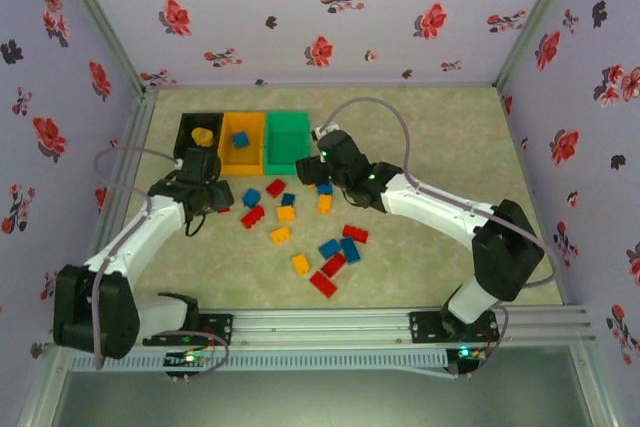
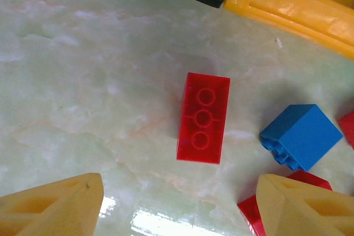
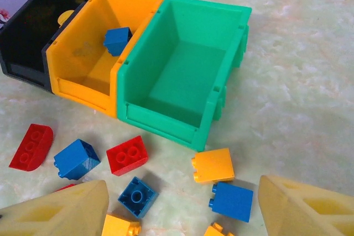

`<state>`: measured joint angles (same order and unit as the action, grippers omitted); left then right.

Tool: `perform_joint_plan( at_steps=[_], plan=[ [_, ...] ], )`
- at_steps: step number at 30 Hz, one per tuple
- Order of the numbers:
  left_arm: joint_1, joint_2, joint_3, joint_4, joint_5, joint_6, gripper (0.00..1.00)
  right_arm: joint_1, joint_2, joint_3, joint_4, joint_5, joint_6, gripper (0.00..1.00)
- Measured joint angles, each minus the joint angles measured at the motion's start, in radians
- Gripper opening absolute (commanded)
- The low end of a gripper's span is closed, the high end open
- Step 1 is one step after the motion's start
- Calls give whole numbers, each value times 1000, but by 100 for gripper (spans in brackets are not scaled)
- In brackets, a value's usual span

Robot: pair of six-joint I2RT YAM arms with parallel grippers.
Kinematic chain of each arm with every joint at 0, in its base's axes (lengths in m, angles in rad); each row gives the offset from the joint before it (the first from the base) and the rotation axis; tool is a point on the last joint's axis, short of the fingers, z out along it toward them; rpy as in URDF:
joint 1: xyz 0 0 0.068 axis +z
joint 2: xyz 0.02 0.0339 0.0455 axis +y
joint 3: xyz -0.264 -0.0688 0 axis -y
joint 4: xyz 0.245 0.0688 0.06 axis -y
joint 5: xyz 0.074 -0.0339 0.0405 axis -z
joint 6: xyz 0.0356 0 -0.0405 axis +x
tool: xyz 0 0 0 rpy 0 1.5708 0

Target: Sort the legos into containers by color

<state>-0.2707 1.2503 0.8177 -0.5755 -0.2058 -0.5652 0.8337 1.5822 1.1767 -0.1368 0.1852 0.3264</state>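
1. Left gripper (image 2: 180, 183): is hovering low over the pale marbled tabletop (image 2: 83, 81). Its cream fingers (image 2: 55, 205) are standing wide with nothing between them, apparently lining up on item 2.
2. Long red plastic brick (image 2: 203, 118): is lying flat just ahead of those fingers, near the bins' front edges. A blue cube brick (image 2: 301, 135) is sitting to its right, apart from it.
3. Black plastic bin (image 3: 25, 37): is holding a yellow piece (image 3: 65, 17), so it is seemingly taking yellow.
4. Orange-yellow plastic bin (image 3: 83, 89): is holding one blue brick (image 3: 118, 41), so it is seemingly taking blue.
5. Green plastic bin (image 3: 160, 117): is standing against the orange-yellow one with no brick showing inside, probably awaiting red.
6. Right gripper (image 3: 182, 182): is hanging over loose legos (image 3: 213, 165) in front of the green bin. Its fingers are spread wide and carrying nothing, likely choosing a piece.
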Motion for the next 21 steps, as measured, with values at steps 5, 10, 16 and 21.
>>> perform_joint_plan(
  at_steps=[5, 10, 16, 21],
  plan=[
    [0, 108, 0, 68, 8, 27, 67, 0, -24, -24, -2, 2, 19, 68],
    [3, 232, 0, 124, 13, 64, 65, 0, -37, -50, -2, -1, 42, 66],
    [12, 314, 6, 171, 16, 97, 62, 5, -38, -60, -1, -2, 53, 66],
    [14, 338, 26, 183, 16, 108, 54, 5, -37, -60, -2, -2, 58, 65]
  ],
)
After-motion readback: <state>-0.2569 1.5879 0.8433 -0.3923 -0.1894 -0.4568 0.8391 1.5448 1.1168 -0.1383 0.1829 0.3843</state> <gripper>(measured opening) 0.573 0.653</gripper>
